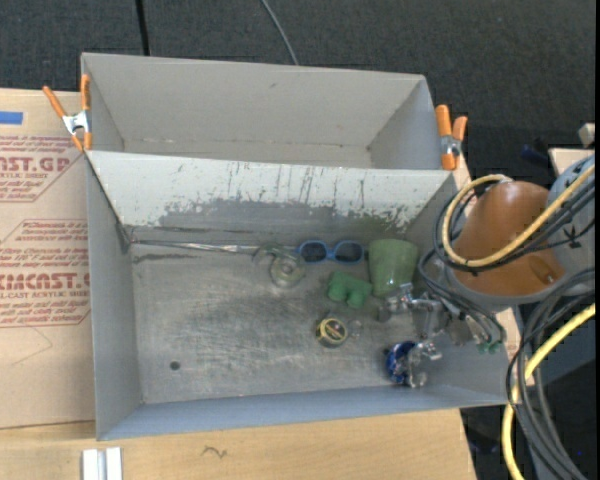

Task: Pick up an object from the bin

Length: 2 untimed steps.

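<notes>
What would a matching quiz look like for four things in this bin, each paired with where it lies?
Things:
1. blue sunglasses
2. pale green cup
3. round gold-rimmed disc
4. dark blue object

Places:
A. front right corner
B. at the foot of the back wall
C. open floor near the middle
D. just right of the sunglasses

Pairs: 1-B, 2-D, 3-C, 4-A
</notes>
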### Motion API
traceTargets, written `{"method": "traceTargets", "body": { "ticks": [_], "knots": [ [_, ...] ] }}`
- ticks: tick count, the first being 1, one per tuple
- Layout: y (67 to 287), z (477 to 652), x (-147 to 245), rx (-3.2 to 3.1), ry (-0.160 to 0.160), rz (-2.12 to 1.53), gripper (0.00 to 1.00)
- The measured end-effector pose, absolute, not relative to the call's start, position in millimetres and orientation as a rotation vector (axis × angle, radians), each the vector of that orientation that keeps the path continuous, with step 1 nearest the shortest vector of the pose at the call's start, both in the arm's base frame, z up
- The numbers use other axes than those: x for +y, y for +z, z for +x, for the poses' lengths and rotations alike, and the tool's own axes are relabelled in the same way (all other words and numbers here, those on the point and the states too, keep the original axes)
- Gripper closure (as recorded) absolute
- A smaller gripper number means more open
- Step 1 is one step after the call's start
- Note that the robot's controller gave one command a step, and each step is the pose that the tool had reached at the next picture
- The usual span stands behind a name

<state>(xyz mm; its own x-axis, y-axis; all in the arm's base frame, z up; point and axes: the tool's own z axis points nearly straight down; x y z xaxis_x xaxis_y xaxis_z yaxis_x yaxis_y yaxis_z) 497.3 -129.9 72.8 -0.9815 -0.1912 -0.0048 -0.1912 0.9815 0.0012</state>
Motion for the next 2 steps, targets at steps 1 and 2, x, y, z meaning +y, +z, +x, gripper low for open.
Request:
{"method": "traceTargets", "body": {
  "ticks": [1,2],
  "knots": [
    [75,495.9,-131,3.13,0.0,-0.306,1.0],
    [237,515.5,-147,3.08,-0.007,-0.562,1.0]
  ]
}}
